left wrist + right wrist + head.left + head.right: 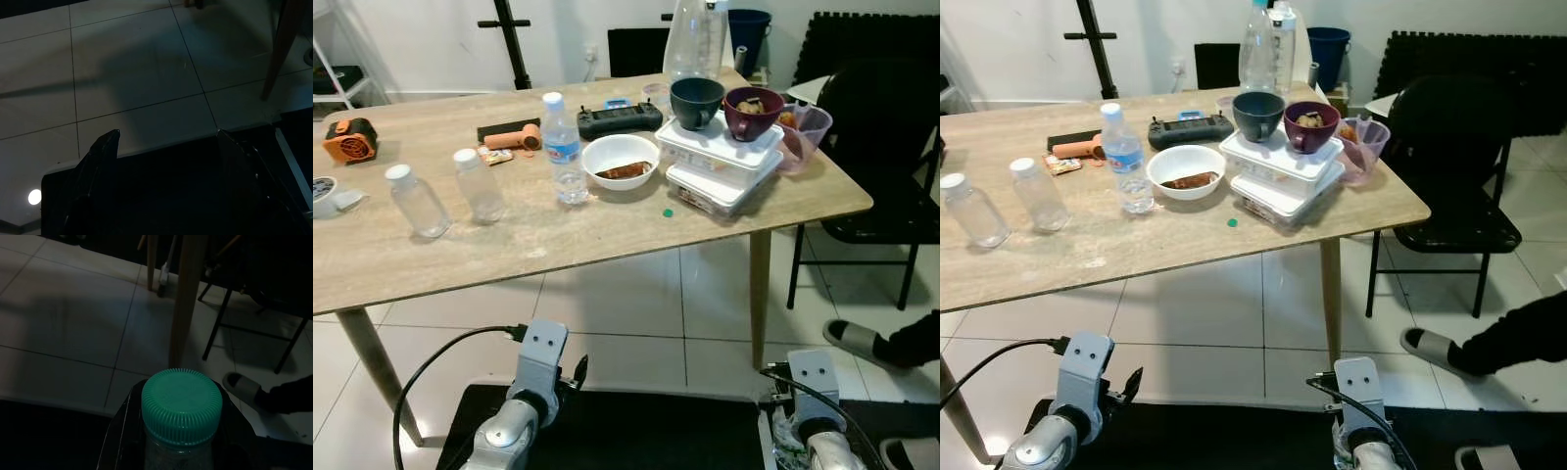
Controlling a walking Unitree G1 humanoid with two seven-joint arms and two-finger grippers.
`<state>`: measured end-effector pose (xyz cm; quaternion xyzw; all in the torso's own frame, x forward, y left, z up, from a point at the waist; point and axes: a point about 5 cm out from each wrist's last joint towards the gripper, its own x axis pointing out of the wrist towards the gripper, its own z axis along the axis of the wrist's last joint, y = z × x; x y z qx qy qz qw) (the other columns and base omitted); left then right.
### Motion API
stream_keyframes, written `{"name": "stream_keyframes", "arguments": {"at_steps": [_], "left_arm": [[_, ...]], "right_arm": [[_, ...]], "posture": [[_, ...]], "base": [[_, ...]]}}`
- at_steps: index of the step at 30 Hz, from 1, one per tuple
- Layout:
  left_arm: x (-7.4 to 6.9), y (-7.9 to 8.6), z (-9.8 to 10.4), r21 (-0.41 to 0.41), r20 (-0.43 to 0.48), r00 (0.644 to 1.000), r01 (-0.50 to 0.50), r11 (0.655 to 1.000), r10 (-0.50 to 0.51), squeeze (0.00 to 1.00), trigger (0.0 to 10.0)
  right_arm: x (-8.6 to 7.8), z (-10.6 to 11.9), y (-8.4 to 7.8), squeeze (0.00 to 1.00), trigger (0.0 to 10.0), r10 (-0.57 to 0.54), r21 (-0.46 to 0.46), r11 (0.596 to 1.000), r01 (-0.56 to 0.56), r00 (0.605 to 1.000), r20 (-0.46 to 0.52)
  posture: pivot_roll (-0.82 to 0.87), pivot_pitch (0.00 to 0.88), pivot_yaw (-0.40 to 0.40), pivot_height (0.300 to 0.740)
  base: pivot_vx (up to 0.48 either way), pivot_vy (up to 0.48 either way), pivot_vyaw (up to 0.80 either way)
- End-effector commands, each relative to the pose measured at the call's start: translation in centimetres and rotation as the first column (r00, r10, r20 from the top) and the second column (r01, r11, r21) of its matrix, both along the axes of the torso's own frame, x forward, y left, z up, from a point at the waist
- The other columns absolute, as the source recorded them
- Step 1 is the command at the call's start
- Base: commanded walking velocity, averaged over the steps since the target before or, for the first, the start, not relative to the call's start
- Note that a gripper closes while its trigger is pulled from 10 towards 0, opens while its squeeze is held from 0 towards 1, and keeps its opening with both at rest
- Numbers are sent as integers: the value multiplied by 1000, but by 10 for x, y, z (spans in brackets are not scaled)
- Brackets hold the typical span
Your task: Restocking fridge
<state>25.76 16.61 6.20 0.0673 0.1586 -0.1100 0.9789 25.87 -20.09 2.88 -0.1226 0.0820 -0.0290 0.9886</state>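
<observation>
Right wrist view has the right gripper clenched around a clear plastic bottle with a green ribbed cap, held low before the light wooden table; left gripper spread, empty (hanging idle); next, probably, carrying it fridgeward

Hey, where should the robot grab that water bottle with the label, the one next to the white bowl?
Probably around the labelled mid-body of the water bottle, coming level from the near table edge. It stands upright, the white bowl crowds its right side, and the front is open. The free left pincer suits; the right pincer already holds a green-capped bottle.
</observation>
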Motion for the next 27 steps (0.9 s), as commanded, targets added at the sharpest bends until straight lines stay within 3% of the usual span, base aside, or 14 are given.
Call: {"name": "stream_keyframes", "arguments": {"at_steps": [1, 5, 27], "left_arm": [[-2, -6, -6, -2, -18, 1000, 10, 1000, -10, 0, 10000], [0, -7, -6, 3, -12, 1000, 16, 1000, -16, 0, 10000], [4, -7, -8, 12, -8, 1000, 26, 1000, -26, 0, 10000]], "right_arm": [[-5, -7, -2, 0, 10000, -15, 10, 1000, 15, 1000, -22], [-5, -10, -2, 0, 10000, -19, 14, 1000, 20, 1000, -25], [-3, -12, -5, 0, 10000, -20, 12, 1000, 20, 1000, -22]], "posture": [[-45, 156, 24, 721], [-45, 156, 24, 721], [-50, 147, 20, 721]], "base": [[0, 0, 0], [0, 0, 0], [0, 0, -799]]}}
